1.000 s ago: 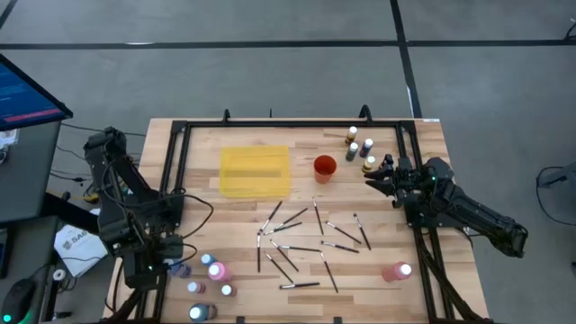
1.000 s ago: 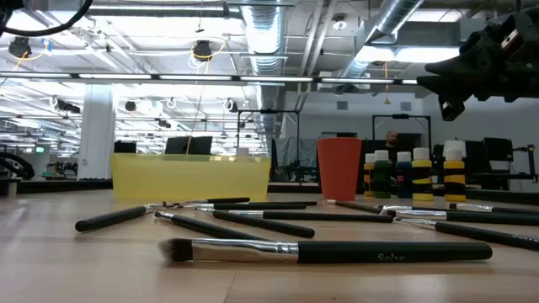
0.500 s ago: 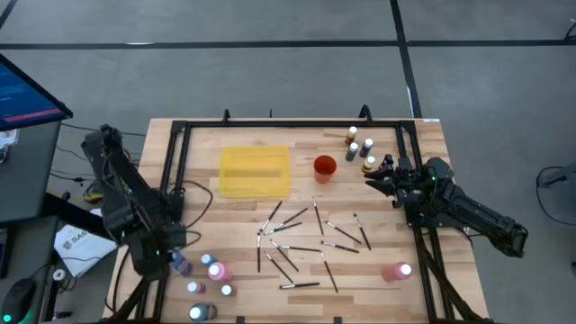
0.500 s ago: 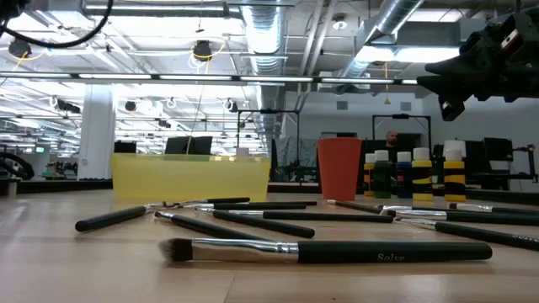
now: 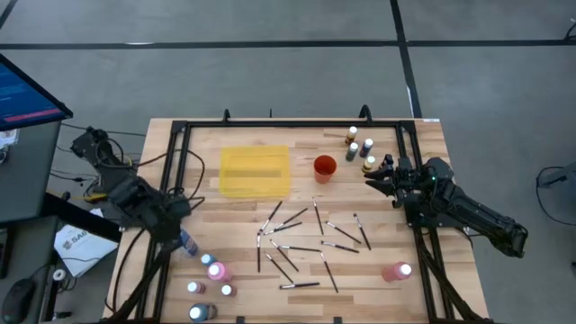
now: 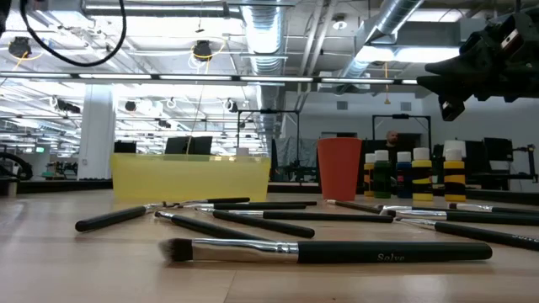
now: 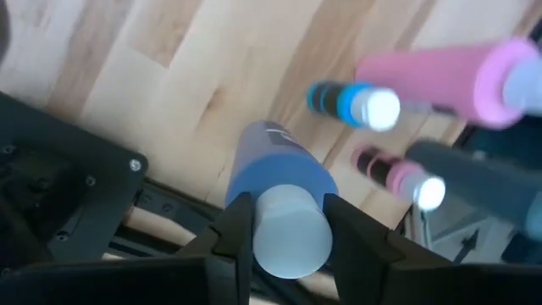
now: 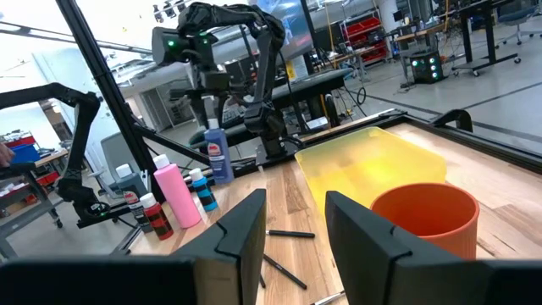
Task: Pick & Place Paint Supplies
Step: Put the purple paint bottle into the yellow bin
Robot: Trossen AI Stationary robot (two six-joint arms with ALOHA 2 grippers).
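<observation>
Clamped in the left gripper (image 7: 284, 222) is a blue paint bottle (image 7: 275, 182), held just under its pale cap and lifted clear of the table (image 5: 297, 274) near its left front corner. Below it stand more bottles, among them a tall pink one (image 7: 440, 78). Brushes (image 5: 301, 238) lie scattered mid-table. Over on the right, the right gripper (image 5: 375, 177) hangs with fingers apart beside the orange cup (image 5: 324, 167).
</observation>
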